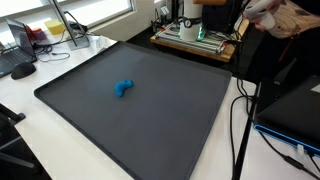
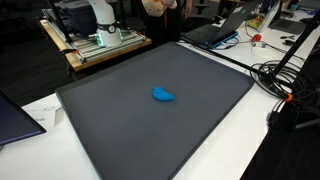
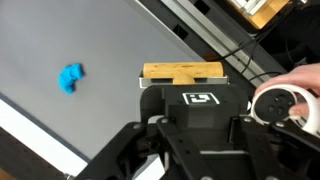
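Observation:
A small blue object lies near the middle of a large dark grey mat on a white table. In the wrist view the blue object sits at the left on the mat, far from my gripper. The gripper's black linkage fills the bottom of that view, about half open, with something most likely held between the fingers. It has a black block with a white square marker. The gripper itself does not show in either exterior view.
The robot base stands on a wooden platform behind the mat. A person holds a white controller nearby. Laptops and cables lie around the mat's edges.

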Available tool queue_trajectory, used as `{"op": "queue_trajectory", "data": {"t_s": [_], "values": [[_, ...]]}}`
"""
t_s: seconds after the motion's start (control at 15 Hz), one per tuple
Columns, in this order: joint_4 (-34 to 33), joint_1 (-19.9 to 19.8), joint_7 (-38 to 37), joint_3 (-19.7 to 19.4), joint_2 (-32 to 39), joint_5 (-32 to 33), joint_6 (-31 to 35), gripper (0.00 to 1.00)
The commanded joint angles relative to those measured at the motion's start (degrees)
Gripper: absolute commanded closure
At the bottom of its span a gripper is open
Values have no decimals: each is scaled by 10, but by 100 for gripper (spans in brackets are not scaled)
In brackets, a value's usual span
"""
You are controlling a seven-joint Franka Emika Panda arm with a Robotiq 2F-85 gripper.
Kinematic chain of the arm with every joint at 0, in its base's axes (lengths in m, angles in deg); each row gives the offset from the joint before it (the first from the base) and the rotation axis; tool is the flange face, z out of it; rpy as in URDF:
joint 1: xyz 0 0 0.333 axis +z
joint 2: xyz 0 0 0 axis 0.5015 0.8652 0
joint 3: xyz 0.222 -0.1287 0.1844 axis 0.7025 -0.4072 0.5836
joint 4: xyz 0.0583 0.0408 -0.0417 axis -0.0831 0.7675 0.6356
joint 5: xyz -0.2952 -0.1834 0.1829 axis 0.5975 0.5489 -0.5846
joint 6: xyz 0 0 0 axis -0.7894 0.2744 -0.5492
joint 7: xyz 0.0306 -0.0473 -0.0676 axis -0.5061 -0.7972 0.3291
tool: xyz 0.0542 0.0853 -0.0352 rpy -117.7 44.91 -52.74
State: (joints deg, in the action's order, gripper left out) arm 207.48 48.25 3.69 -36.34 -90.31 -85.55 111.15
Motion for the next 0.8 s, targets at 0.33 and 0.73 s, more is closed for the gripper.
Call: {"op": "queue_trajectory", "data": {"t_s": [0.33,0.73], "values": [[-174,-29,69,-73,41,10,-4,53],[-223,-37,86,-91,77,4,-10,53]]}}
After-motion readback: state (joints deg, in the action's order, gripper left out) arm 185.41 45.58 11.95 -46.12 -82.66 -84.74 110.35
